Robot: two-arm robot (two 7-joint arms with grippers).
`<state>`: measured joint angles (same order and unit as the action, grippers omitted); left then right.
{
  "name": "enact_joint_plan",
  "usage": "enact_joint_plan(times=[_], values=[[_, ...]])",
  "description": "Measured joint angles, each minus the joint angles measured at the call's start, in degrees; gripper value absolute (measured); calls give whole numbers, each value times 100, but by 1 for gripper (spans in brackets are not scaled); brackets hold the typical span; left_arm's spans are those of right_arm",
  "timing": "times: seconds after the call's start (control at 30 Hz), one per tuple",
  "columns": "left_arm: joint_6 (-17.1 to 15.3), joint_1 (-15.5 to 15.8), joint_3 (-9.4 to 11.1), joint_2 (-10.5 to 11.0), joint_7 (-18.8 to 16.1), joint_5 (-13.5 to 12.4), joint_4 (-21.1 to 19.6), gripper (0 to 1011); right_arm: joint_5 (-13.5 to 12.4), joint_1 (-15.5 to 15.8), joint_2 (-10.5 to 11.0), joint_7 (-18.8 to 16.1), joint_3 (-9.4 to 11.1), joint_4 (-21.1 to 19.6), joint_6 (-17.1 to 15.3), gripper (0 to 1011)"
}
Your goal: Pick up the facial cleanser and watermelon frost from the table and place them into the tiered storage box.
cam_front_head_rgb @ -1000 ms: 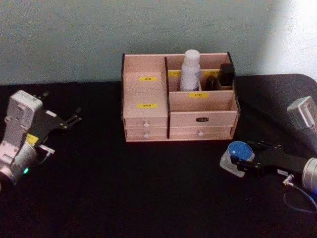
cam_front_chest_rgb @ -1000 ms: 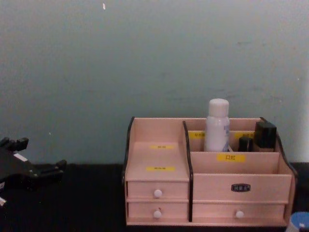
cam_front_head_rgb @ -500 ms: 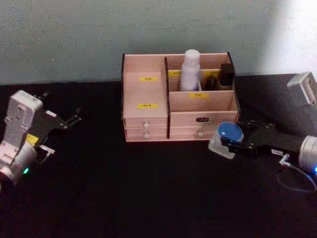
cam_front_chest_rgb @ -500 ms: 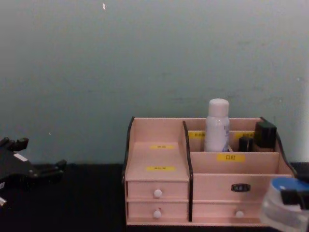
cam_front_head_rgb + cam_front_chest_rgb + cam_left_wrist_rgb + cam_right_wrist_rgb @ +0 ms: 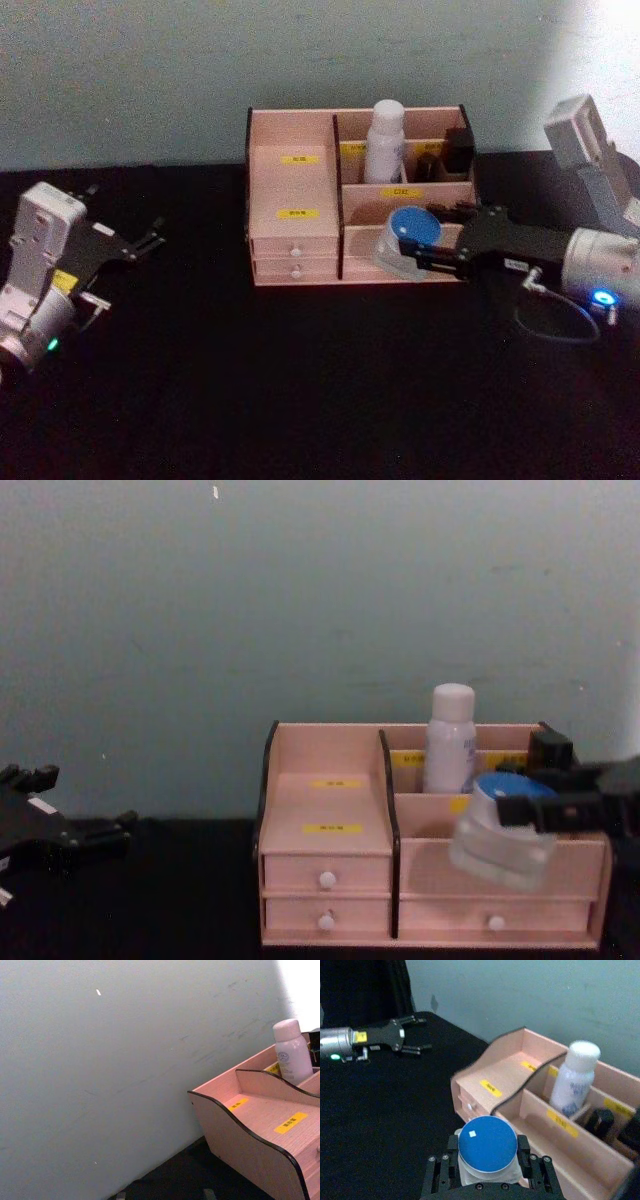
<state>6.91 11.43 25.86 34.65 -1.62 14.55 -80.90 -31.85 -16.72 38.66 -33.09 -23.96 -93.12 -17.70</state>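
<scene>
Right end effector (image 5: pixel 430 240) is reaching in from the right and clamping a blue-lidded jar (image 5: pixel 412 224) between its fingers. We are seeing the jar off the black tabletop (image 5: pixel 300 380), tilted, with its lid up. It is hanging just in front of the right half of the box (image 5: pixel 290 185). In the chest view it is covering part of the box's front wall above the right drawer. We cannot tell whether it is touching that wall.

In the right wrist view, one finger is pressing on each side of the jar below the lid.

A white bottle (image 5: pixel 384 140) is standing upright in a rear compartment of the box, right of the centre divider. Dark items (image 5: pixel 458 150) are sitting in the rear right corner beside it. The long front compartment on the right is showing bare wood. The stepped left section is carrying two yellow labels, with two white-knobbed drawers below.

Left end effector (image 5: pixel 152 236) is sitting well to the left of the box, low over the tabletop. Its fingers are parted, with nothing between them, and are pointing toward the box.
</scene>
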Motion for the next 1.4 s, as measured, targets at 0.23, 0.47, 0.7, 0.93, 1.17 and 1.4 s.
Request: enact_joint_plan(times=[0.23, 0.47, 0.7, 0.93, 1.17, 1.4], values=[[0, 0, 0, 0, 0, 0, 0, 1001, 29, -432, -201, -65, -275, 218, 62, 707], [0, 0, 0, 0, 0, 0, 0, 1001, 140, -853, -420, -122, -579, 538, 143, 707], [0, 0, 0, 0, 0, 0, 0, 1001, 229, -1237, -700, -180, -814, 952, 244, 707], [0, 0, 0, 0, 0, 0, 0, 1001, 293, -1607, -1010, -268, -1007, 1424, 364, 707], [0, 0, 0, 0, 0, 0, 0, 1001, 364, -1840, -1245, -304, -1135, 1836, 444, 707], [0, 0, 0, 0, 0, 0, 0, 1001, 469, -2050, -1480, -333, -1250, 2256, 518, 707]])
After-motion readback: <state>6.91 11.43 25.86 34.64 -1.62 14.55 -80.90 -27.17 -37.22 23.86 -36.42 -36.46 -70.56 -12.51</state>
